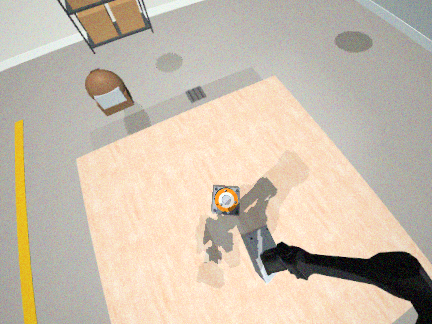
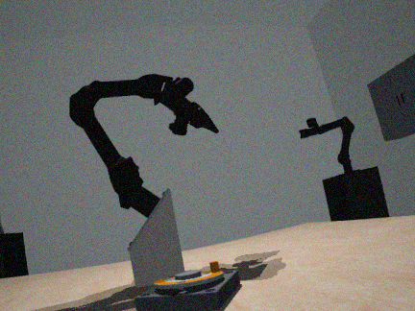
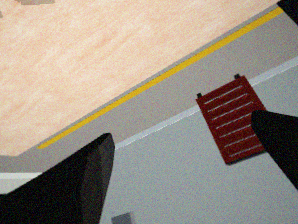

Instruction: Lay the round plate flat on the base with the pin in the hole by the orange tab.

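The plate is a round disc with an orange ring and a pale grey middle, sitting on a dark grey square base near the middle of the wooden table. In the exterior view the plate looks slightly tilted on the base, and a small orange tab stands up at its far right edge. The pin and the hole are too small to make out in any view.

The gripper hangs high above the table, well apart from the plate and touching nothing. Its fingers stand wide apart, close to fully open, and there is nothing between them; the wrist view looks past them to the table edge, a yellow line on the floor and a red panel beyond.

From the top, the arm reaches out of view to the lower right, and its foot lies near and to the right of the base. Bare wood surrounds the base on all sides, and the table edges are well away from it. A grey upright slab stands just behind the base on the left in the exterior view.
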{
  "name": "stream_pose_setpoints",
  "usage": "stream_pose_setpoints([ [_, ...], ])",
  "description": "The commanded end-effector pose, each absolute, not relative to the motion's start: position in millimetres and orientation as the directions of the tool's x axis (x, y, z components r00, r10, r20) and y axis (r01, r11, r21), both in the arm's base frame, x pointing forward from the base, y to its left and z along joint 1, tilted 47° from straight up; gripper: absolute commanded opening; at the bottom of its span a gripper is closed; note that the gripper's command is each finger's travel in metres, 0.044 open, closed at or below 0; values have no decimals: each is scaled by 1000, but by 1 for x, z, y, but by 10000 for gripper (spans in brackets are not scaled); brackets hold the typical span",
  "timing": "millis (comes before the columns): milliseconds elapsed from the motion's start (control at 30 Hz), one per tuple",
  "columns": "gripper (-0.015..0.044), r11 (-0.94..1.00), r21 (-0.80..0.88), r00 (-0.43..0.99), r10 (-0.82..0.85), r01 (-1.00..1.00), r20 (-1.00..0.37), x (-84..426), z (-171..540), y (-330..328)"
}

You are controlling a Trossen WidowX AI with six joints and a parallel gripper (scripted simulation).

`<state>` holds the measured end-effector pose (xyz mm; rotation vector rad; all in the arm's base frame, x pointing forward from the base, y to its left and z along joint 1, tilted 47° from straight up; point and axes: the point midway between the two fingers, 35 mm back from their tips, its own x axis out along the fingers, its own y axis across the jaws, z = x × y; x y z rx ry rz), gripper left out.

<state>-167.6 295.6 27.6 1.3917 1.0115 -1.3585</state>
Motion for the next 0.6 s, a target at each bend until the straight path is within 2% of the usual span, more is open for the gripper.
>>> stream_pose_setpoints([
  [0,374,-268,68,59,-41,961,-997,-165,27,297],
  [67,321,-442,100,89,-47,892,-995,-140,20,306],
  [167,242,-763,153,151,-74,628,-986,-85,5,318],
  [233,190,-853,165,173,-89,495,-981,-63,0,320],
  [300,137,-897,169,186,-99,409,-978,-50,-4,321],
  [367,85,-967,169,213,-127,192,-969,-19,-11,320],
  [467,6,-987,157,236,-158,-23,-959,10,-17,317],
  [567,0,-974,141,250,-183,-177,-951,31,-22,312],
])
